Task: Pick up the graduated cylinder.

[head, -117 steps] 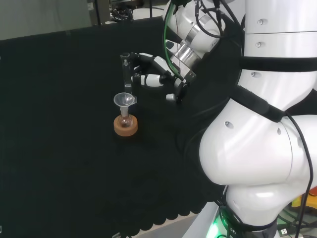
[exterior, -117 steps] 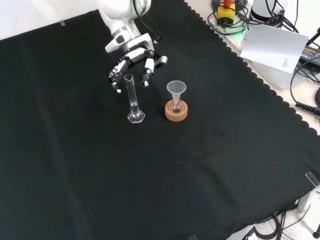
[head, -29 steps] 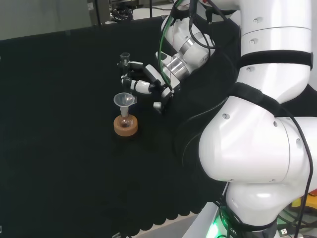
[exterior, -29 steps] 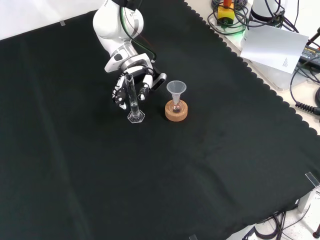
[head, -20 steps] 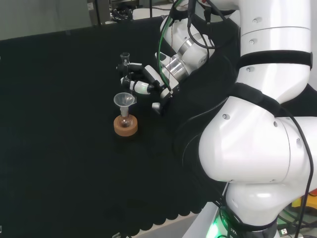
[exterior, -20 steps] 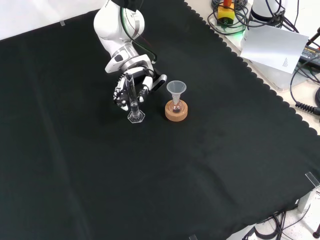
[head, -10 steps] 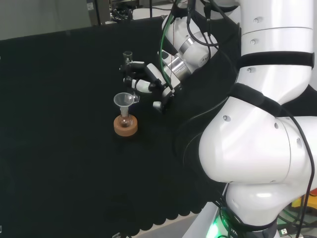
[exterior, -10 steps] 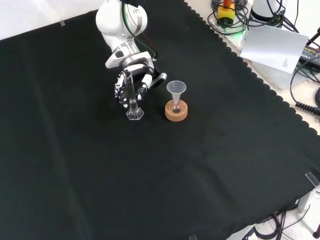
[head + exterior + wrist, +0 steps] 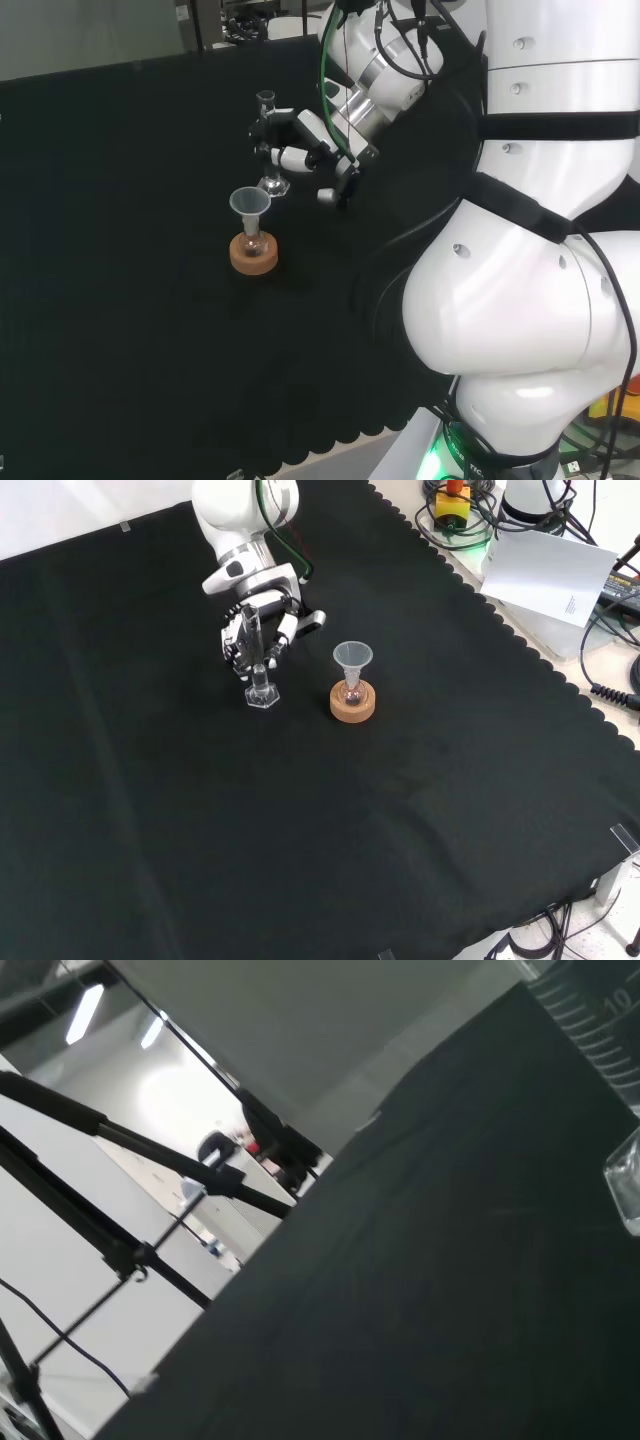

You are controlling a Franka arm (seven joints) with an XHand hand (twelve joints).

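Observation:
The clear graduated cylinder [image 9: 256, 652] stands upright, its hexagonal foot [image 9: 261, 694] a little above the cloth. The black and white hand [image 9: 262, 628] has its fingers curled round the tube's upper part. In the head view the cylinder [image 9: 268, 140] rises left of the hand [image 9: 297, 145], its foot hanging clear of the cloth. A stretch of the cylinder's marked wall [image 9: 600, 1035] shows close in the wrist view.
A small round flask with a clear funnel [image 9: 352, 660] in its neck sits on a cork ring [image 9: 353, 705], right of the cylinder in the front view. The same funnel and ring [image 9: 253, 250] stand below the hand in the head view. Cables and paper [image 9: 555, 570] lie beyond the cloth's scalloped edge.
The hand closed its fingers round the cylinder and has lifted it off the cloth, moving it slightly away from the flask. The flask and funnel have stayed put.

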